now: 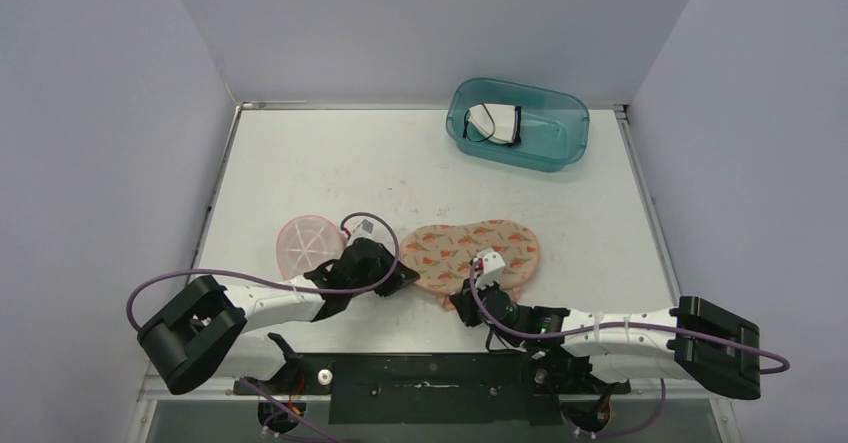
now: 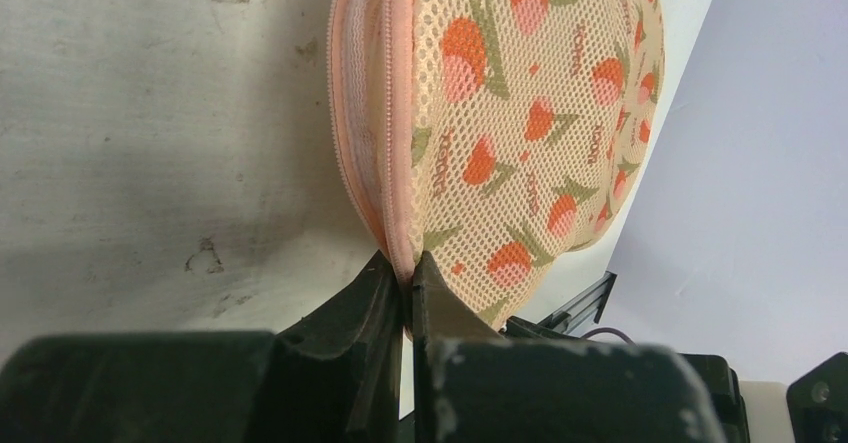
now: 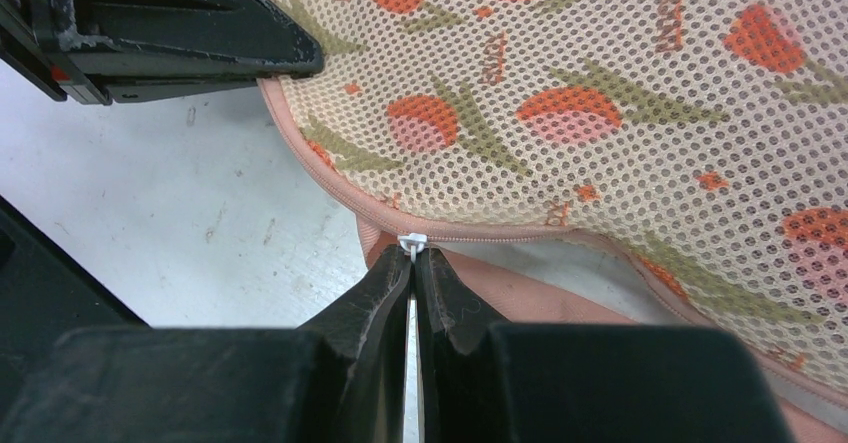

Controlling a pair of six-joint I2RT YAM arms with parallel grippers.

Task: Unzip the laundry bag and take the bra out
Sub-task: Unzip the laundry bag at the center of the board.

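1. We see the laundry bag [image 1: 478,251], flower-printed mesh, lying on the table [image 1: 330,163] toward its near edge, between our two grippers
2. Our left gripper [image 2: 405,275] pinches the bag's pink edge at its left end
3. Our right gripper [image 3: 412,263] is pressed together on the white zipper pull [image 3: 412,242] at the bag's near edge
4. A teal bin [image 1: 560,148] stands far right; a pink round mesh piece [image 1: 300,246] lies just left of the left gripper

Pinched tight by the left end effector [image 2: 408,271]: pink edge trim of floral mesh laundry bag [image 2: 520,113], seemingly beside its zipper [image 2: 383,93]. Behind, scuffed white worktop [image 2: 150,143].
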